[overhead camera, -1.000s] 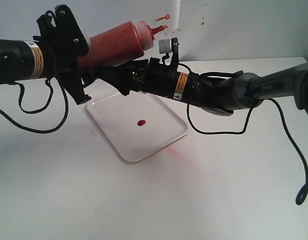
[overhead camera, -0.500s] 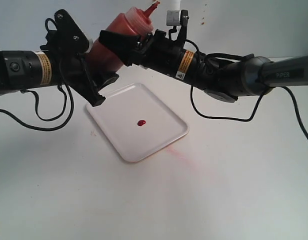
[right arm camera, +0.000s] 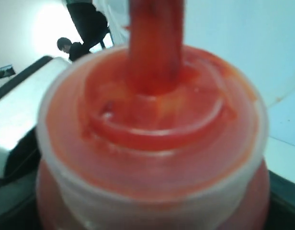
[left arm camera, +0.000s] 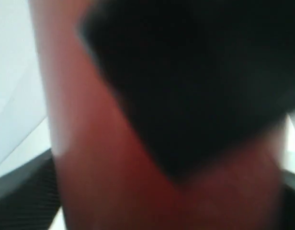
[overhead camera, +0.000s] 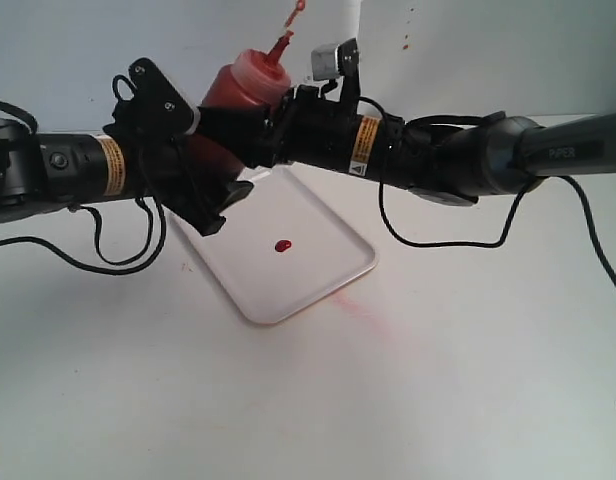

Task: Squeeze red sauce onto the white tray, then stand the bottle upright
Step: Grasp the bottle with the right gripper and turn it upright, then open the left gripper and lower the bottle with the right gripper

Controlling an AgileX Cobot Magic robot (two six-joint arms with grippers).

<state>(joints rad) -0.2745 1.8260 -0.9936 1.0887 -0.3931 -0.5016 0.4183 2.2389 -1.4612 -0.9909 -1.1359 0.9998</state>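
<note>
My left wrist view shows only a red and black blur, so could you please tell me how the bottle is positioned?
Observer: The bottle is held tilted in the air, nozzle up, above the far left corner of the white tray.
Operator: Thank you. Is there sauce on the tray?
Observer: Yes, one small blob of red sauce near its middle.
Operator: Which gripper holds the bottle?
Observer: The right gripper clamps it below the cap; the left gripper straddles its lower body, grip unclear.
</note>
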